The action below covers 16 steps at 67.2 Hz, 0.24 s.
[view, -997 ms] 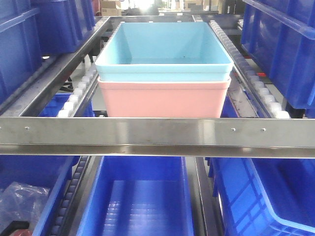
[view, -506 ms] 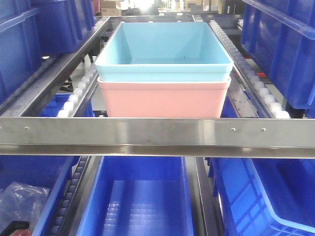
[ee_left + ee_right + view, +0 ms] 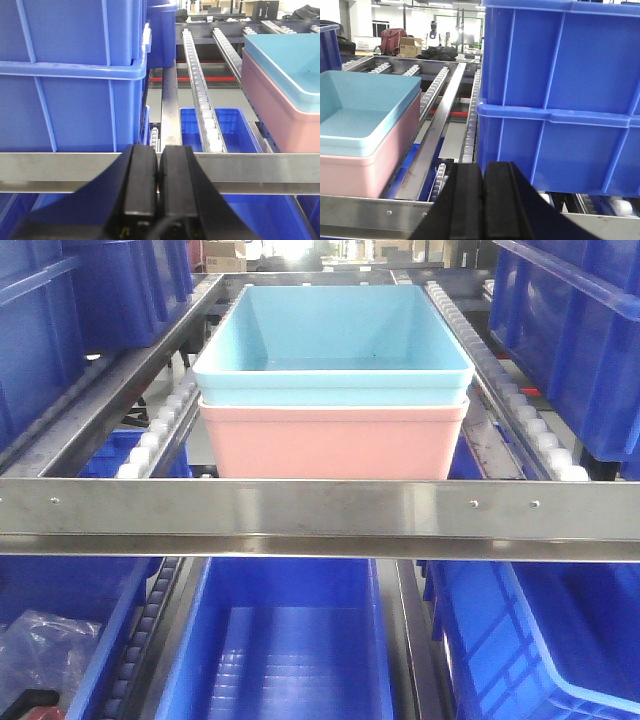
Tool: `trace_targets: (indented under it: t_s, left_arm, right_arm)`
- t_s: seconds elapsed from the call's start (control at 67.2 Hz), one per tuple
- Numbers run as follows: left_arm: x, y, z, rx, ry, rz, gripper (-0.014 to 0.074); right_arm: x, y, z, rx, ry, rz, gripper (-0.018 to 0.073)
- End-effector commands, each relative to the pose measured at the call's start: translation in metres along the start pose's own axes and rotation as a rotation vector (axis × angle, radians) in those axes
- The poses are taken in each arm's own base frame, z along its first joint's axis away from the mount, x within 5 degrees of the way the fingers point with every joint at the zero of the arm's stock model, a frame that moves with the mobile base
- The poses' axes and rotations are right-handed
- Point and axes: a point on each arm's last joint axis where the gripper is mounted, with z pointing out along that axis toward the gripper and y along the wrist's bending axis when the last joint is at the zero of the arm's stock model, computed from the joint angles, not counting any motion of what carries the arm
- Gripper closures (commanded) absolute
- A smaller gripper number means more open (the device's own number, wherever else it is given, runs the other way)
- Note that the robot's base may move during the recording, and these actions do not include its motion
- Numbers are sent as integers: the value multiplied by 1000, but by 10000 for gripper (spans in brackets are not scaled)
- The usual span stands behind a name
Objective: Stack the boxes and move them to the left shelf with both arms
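The blue tub (image 3: 333, 345) sits nested in the pink tub (image 3: 334, 443), rims stacked and aligned, both upright and open-topped with rounded corners. The stack rests on the steel shelf (image 3: 320, 518), between its roller-lined side rails and just behind the flat riveted front bar. The blue tub looks empty inside; the pink one's interior is hidden.

From my front view the pink tub (image 3: 333, 445) was cut along its bottom by the shelf's front bar (image 3: 320, 518), so I couldn't see its base or what it sat on. Its inside sat hidden under the light blue tub (image 3: 333, 358). Both wrist views clipped the stack at the frame edge. The left gripper (image 3: 159, 172) and right gripper (image 3: 483, 197) ran off the bottom edge. Background clutter (image 3: 415, 45) included a red bag and a cardboard box.
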Motion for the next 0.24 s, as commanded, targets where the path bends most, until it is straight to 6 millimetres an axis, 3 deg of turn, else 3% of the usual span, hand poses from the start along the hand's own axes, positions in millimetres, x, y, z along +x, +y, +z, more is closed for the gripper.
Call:
trace_targets:
  t_s: [0.0,0.223]
  left_arm:
    - [2,-1,-1,8,-66,-9,599]
    - [2,-1,-1,8,-66,-9,599]
  right_arm:
    - [-15,0,-2,5,-123,-16,511]
    - [-15,0,-2,5,-123,-16,511]
